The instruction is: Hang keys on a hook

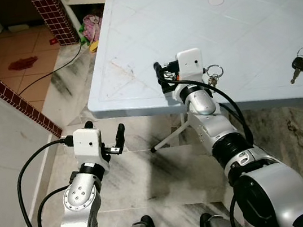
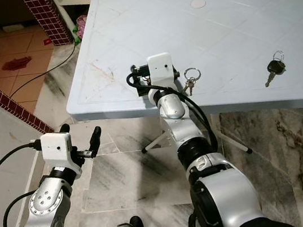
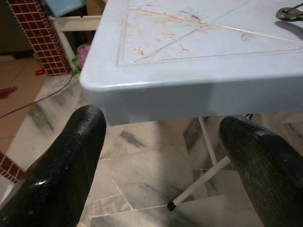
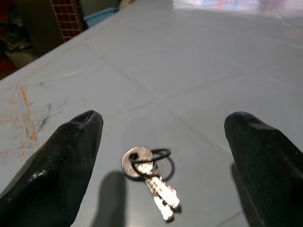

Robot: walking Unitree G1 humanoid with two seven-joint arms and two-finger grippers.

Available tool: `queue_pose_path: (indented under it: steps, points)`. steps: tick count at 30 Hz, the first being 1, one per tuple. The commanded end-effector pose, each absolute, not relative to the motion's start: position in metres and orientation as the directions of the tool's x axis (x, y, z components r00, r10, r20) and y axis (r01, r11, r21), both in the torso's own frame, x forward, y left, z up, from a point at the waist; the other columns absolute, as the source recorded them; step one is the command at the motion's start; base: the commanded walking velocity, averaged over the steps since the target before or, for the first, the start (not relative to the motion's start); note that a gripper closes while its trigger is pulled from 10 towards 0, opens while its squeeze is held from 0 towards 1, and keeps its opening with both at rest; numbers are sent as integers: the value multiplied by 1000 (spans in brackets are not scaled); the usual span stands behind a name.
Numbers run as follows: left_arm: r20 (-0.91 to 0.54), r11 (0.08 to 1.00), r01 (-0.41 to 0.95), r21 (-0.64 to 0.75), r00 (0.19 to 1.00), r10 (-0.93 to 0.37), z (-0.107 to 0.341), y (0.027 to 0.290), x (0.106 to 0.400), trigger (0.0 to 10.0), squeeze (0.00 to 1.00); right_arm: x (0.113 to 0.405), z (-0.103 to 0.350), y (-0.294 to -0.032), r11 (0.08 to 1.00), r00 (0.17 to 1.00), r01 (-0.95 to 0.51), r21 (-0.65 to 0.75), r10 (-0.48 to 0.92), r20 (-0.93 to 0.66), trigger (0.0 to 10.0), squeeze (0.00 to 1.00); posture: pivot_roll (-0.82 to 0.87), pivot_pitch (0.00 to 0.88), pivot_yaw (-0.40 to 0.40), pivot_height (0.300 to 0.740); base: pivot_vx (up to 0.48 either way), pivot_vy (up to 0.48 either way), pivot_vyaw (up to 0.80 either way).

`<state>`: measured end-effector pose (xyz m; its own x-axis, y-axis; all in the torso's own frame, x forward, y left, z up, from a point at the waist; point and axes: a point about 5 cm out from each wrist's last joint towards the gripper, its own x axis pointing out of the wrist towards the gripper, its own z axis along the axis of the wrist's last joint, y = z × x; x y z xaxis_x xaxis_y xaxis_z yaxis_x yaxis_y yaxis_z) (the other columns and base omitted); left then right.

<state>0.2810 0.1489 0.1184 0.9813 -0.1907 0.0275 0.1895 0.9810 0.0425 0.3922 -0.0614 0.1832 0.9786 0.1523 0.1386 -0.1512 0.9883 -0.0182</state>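
Our two arms are silver metal, built from rounded segments with dark bands at the joints and small screws set round the disc-shaped elbow housings. Each wrist carries a white, boxy camera block just behind the fingers. Thick black cables loop from those blocks back along the forearms. Our left gripper (image 1: 105, 136) and our right gripper (image 4: 163, 137) each end in two long black fingers (image 3: 66, 165), glossy, slightly textured and rounded at the tips. Behind the right fingers we see a little orange wiring beside the black mount.
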Motion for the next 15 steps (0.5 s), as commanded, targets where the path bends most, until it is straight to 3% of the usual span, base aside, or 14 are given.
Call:
queue_pose_path:
  steps: [1, 8, 15]
  points:
    - [3, 980, 194, 53, 981, -194, 114, 151, 277, 10000, 0, 391, 185, -49, 986, 979, -168, 3, 166, 121, 10000, 0, 88, 244, 112, 740, 0, 0, 0]
    - [4, 979, 195, 52, 981, -196, 115, 150, 277, 10000, 0, 389, 189, -29, 979, 975, -199, 35, 195, 105, 10000, 0, 91, 246, 109, 740, 0, 0, 0]
    - [3, 980, 192, 51, 981, -192, 114, 151, 276, 10000, 0, 394, 192, -35, 991, 993, -106, 87, 101, 61, 10000, 0, 101, 249, 99, 740, 0, 0, 0]
